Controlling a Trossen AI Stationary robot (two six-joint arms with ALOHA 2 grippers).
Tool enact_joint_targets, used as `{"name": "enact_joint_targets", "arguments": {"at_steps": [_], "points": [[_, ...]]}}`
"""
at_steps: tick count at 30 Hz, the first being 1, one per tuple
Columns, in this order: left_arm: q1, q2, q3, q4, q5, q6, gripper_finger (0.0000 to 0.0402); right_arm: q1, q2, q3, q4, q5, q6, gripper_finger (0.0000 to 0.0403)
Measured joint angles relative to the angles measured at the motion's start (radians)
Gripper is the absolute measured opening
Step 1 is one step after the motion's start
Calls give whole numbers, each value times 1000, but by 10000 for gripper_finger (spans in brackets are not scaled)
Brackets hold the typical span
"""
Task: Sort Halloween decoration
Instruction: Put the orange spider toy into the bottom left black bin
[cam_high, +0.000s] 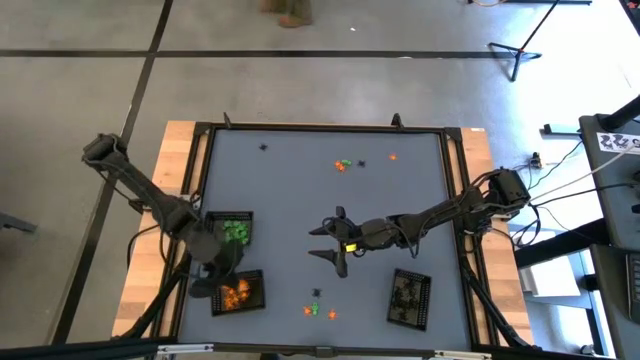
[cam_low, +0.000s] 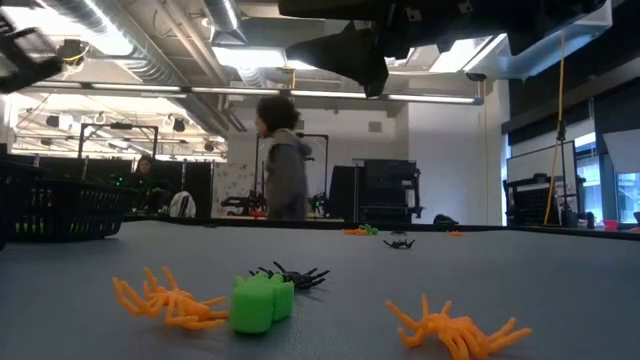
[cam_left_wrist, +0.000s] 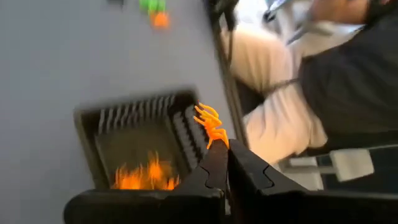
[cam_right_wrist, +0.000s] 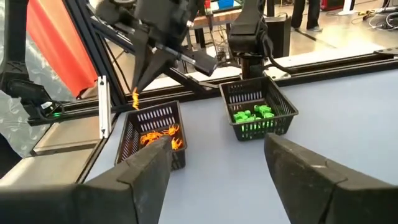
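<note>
Your left gripper (cam_left_wrist: 219, 151) pinched an orange spider (cam_left_wrist: 210, 124) over the orange tray (cam_high: 238, 293); you needed to release squarely inside. Your right gripper (cam_high: 330, 240) hung mid-table, fingers wide and empty.

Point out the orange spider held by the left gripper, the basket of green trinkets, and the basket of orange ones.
orange spider (cam_left_wrist: 210, 126), left wrist view, its body.
green basket (cam_right_wrist: 283, 107), right wrist view, side wall.
orange basket (cam_right_wrist: 127, 135), right wrist view, side wall.
</note>
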Motion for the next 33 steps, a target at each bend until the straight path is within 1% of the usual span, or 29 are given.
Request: {"name": "enact_joint_targets", "arguments": {"at_steps": [2, 5, 11, 16, 19, 23, 26, 29, 33], "points": [[-45, 0, 0, -46, -42, -62, 0, 0, 0, 0, -1, 1, 0, 253], [-91, 3, 0, -55, -81, -125, 0, 0, 0, 0, -2, 4, 0, 253], [-126, 3, 0, -56, -95, -124, 0, 0, 0, 0, -8, 12, 0, 253], [-127, 3, 0, -55, -96, -117, 0, 0, 0, 0, -46, 71, -1, 253], [-127, 3, 0, -55, -96, -117, 0, 0, 0, 0, -72, 133, -1, 253], [-127, 3, 0, -47, -104, -116, 0, 0, 0, 0, -152, 215, 35, 253], [-126, 3, 0, -21, -155, -116, 0, 0, 0, 0, -237, 240, 99, 253], [-126, 3, 0, -21, -181, -115, 0, -7, 0, 0, -307, 288, 136, 253], [-126, 3, 0, -20, -184, -115, 0, -33, 0, 0, -385, 296, 212, 253]]}}
